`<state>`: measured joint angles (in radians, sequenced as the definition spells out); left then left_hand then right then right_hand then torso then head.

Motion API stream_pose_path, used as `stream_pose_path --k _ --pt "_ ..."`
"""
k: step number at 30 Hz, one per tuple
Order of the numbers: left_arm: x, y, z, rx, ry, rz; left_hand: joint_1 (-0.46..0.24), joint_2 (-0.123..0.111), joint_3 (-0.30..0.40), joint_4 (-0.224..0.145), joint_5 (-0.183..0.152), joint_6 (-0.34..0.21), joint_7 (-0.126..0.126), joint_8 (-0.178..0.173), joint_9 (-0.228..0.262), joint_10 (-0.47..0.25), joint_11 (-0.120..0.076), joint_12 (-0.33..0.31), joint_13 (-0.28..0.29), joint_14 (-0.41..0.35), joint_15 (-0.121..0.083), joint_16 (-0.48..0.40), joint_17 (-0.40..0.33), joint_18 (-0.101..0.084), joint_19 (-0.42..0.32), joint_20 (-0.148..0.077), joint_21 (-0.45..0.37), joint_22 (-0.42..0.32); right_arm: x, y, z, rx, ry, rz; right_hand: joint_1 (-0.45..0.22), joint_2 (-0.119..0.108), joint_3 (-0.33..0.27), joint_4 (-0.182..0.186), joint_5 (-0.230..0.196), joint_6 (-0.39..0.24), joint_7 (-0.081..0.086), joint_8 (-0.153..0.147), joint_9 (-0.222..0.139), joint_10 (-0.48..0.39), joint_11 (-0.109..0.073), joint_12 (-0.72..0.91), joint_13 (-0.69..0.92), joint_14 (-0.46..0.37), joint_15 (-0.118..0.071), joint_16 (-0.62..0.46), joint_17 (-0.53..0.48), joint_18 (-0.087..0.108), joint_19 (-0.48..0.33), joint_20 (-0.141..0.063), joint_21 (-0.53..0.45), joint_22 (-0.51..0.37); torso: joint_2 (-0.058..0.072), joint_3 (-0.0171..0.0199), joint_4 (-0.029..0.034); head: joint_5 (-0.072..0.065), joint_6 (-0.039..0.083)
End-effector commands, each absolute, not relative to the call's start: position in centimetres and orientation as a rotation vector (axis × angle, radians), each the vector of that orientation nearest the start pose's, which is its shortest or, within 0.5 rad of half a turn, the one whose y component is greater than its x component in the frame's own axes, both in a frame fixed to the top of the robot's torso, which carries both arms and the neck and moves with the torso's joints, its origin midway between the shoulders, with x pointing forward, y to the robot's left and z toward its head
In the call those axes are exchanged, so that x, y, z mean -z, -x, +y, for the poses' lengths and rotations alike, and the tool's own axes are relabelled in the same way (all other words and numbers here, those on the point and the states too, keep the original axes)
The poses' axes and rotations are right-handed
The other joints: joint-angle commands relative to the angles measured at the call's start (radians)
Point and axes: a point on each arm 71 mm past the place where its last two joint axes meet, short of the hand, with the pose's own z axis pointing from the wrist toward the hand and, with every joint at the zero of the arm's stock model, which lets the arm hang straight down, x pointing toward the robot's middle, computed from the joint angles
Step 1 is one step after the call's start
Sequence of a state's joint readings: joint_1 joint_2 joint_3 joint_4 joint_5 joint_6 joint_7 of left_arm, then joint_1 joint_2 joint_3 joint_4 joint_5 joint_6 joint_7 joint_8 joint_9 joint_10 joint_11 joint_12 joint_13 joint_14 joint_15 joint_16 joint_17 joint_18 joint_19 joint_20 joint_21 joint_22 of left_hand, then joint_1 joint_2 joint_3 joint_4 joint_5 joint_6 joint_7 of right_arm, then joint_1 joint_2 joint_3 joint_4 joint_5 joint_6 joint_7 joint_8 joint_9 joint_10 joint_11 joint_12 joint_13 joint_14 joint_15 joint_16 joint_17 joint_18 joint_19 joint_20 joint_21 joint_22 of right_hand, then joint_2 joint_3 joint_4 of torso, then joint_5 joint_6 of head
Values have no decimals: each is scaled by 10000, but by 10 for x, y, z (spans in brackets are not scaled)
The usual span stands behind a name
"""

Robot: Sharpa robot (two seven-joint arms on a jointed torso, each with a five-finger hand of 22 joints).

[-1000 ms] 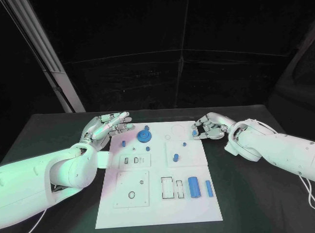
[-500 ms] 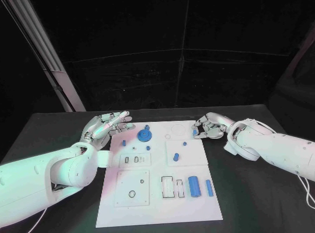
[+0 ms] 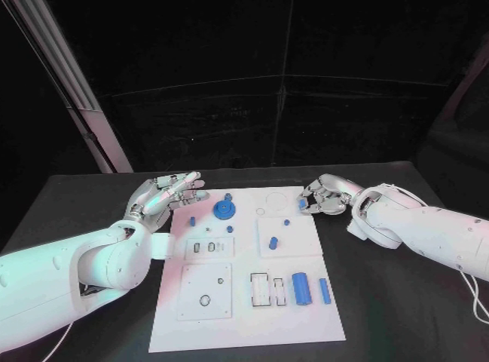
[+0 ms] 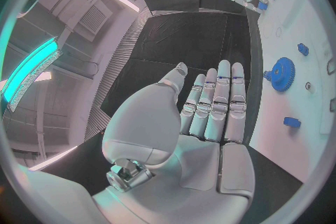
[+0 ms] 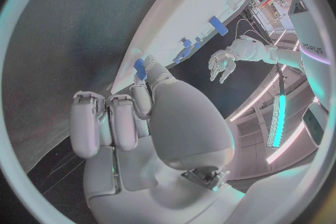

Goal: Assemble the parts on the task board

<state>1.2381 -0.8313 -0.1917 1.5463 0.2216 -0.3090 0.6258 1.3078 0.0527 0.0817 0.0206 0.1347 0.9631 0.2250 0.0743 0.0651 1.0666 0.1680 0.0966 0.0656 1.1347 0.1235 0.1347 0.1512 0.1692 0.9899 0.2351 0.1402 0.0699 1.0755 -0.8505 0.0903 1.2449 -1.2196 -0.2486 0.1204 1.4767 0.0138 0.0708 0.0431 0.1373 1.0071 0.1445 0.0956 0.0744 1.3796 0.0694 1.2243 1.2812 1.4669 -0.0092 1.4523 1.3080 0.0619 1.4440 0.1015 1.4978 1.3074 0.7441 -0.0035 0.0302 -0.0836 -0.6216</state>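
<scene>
The left hand (image 3: 168, 192) hangs off the table's far left part with its fingers (image 4: 218, 102) straight and side by side, thumb apart, holding nothing. The right hand (image 3: 322, 194) has its fingers (image 5: 105, 123) curled in (a small blue piece sits at their tips). Both white arms reach in from the sides.

Black table (image 3: 396, 302); dark curtain backdrop (image 3: 266, 90); pale slanted pole (image 3: 76, 98).
</scene>
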Motion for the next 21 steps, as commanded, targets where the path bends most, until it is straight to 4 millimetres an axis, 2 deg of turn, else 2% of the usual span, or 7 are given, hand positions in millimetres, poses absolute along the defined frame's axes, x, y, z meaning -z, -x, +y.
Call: stream_pose_path --k 1,9,14,21 --pt "202 -474 206 16469 12207 12770 54 81 49 -31 24 87 15 -31 -2 41 6 -34 -13 41 -18 -36 10 146 72 -2 -54 -16 218 -518 -288 -6987 -1354 17047 -26 106 114 -12 -55 138 -21 61 13 195 -169 74 35 605 -96 40 459 -179 3 -70 13 640 -4 2 -5 -6 -5" --pt "202 -474 207 16420 12223 12773 42 73 76 -48 19 94 12 -33 -3 53 2 -38 -13 56 -23 -45 20 146 89 -6 -69 -15 218 -518 -286 -6731 -1287 16827 -95 161 252 -56 -21 315 -81 101 19 232 -221 105 66 609 -141 46 477 -184 20 -112 22 666 -5 4 -9 8 -25" --pt "202 -474 208 16397 12230 12771 42 73 76 -48 19 94 12 -33 -3 53 2 -38 -13 56 -23 -45 20 146 89 -6 -69 -15 216 -517 -283 -6507 -1219 16574 -142 278 433 -89 -46 492 -147 150 31 252 -275 98 67 608 -185 38 472 -186 29 -152 27 680 -6 4 -3 -3 -36" --pt "202 -474 208 16390 12235 12770 42 73 76 -48 19 94 12 -33 -3 53 2 -38 -13 56 -23 -45 20 146 89 -6 -69 -15 209 -513 -274 -6721 -1155 16011 -260 332 568 -83 -72 588 -182 160 29 282 -306 112 87 611 -217 37 480 -190 41 -187 33 698 -23 4 -15 38 -46"
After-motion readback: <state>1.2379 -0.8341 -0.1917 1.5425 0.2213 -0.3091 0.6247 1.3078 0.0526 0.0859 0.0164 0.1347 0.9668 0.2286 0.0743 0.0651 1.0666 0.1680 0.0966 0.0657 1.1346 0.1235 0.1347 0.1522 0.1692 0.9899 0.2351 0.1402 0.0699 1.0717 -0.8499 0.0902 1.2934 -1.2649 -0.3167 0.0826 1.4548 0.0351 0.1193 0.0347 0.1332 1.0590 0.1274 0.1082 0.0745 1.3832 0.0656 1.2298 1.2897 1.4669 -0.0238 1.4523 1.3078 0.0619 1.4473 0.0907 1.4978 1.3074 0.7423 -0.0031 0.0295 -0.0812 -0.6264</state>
